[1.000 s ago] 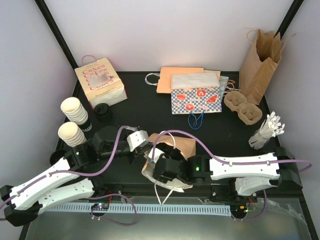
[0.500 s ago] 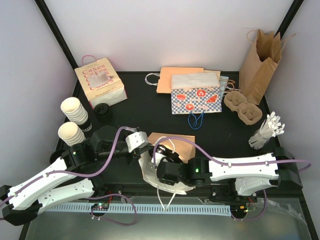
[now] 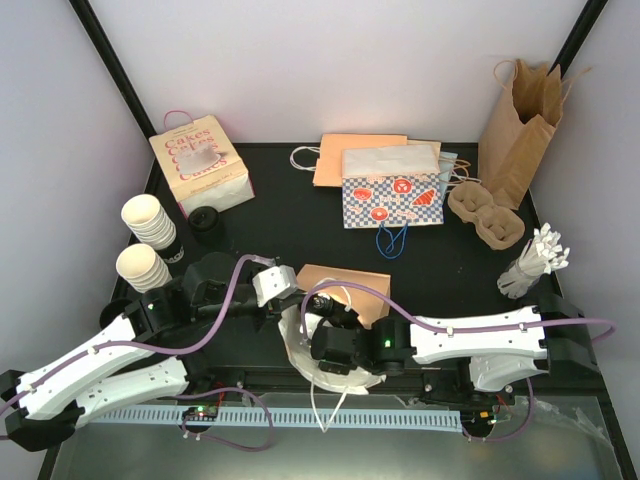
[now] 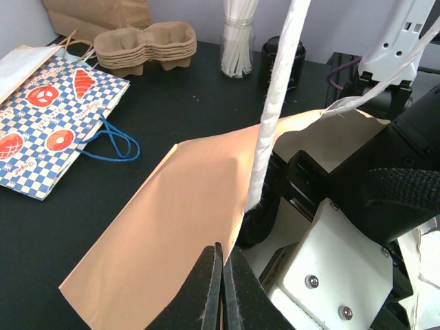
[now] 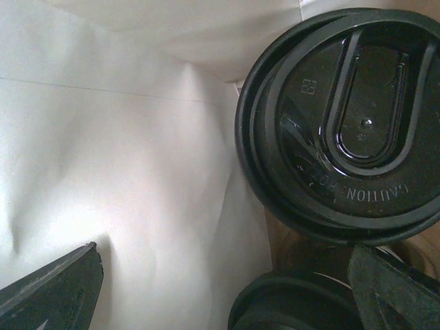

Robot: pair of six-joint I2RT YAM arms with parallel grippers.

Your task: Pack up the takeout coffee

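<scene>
The takeout coffee shows only in the right wrist view, as a round black lid [image 5: 344, 124] at the upper right, inside a paper bag with white inner walls [image 5: 117, 151]. A second black lid [image 5: 302, 302] sits just below it. The cup walls are mostly hidden. My right gripper [image 5: 220, 295] is open inside the bag, beside the lids; from above it [image 3: 335, 345] is in the bag's mouth. My left gripper [image 4: 221, 275] is shut on the edge of the bag's tan wall [image 4: 185, 220]; from above it [image 3: 283, 300] holds the bag [image 3: 350, 285] at its left rim.
Stacked lidless cups [image 3: 145, 240] and loose black lids [image 3: 205, 220] are at the left. A Cakes box [image 3: 200, 165], a checkered bag [image 3: 392, 190], a tall brown bag [image 3: 520, 125], a cup carrier [image 3: 485, 215] and straws [image 3: 535, 260] stand farther back and right.
My right gripper has gone a little deeper into the bag and toward the near edge. The bag's white mouth has spread wider and rounder. The left gripper has held its place.
</scene>
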